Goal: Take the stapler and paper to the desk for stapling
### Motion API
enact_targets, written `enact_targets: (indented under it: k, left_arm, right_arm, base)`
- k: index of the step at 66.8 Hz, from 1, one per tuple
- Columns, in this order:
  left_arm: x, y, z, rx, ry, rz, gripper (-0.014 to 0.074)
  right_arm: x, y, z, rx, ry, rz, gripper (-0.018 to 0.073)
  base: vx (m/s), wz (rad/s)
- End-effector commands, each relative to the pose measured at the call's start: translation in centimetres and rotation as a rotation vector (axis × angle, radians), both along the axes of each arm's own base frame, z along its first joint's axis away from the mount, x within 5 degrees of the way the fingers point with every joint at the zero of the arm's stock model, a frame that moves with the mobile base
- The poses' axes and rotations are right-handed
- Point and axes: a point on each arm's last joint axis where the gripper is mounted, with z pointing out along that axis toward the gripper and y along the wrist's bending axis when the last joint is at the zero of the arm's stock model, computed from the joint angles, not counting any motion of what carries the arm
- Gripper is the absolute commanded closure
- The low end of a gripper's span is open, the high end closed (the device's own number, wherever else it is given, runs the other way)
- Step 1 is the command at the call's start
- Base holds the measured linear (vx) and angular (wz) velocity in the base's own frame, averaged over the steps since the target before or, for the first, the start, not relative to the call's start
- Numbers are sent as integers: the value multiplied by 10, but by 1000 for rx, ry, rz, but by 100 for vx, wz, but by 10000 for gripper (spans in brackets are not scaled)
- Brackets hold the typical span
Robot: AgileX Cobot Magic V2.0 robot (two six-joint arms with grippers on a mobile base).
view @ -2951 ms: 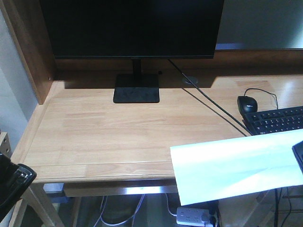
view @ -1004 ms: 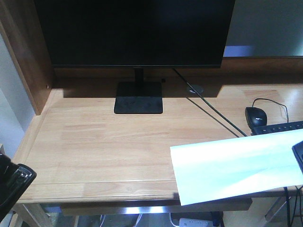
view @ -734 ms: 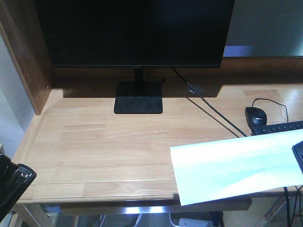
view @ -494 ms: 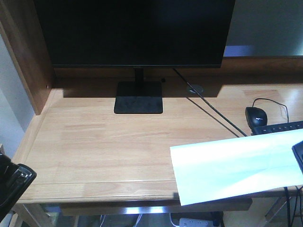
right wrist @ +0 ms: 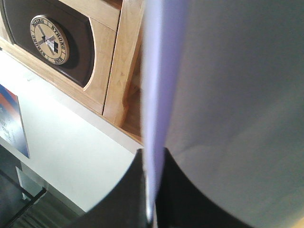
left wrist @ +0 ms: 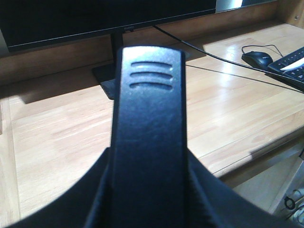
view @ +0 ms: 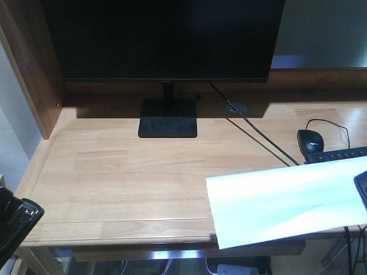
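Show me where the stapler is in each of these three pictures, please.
Front view: the stapler is in the bottom left corner, dark and partly cut off.
Left wrist view: it fills the middle, seen close up.
Right wrist view: not in it; the paper fills most of that picture.
Shared landmark: the mouse, at the right in the front view and top right in the left wrist view.

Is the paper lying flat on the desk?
No, the paper hangs in the air past the desk front edge, pinched by the right gripper.

White paper (view: 287, 200) overhangs the wooden desk (view: 126, 172) at front-right — black stapler (left wrist: 149, 118) aloft, left.
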Motion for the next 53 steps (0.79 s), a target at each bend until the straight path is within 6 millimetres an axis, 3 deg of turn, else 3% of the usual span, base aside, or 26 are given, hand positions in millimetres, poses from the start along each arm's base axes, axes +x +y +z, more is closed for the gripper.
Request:
enact_targets:
  k: [1,53]
  left_arm:
    - [2,-1,20,-70,-126,5,603]
    - [2,-1,20,-70,-126,5,603]
  right_arm:
    - [-1,0,14,27,-83,15,565]
    - [-1,0,14,27,-83,15,565]
  base:
    - [0,0]
    - [0,0]
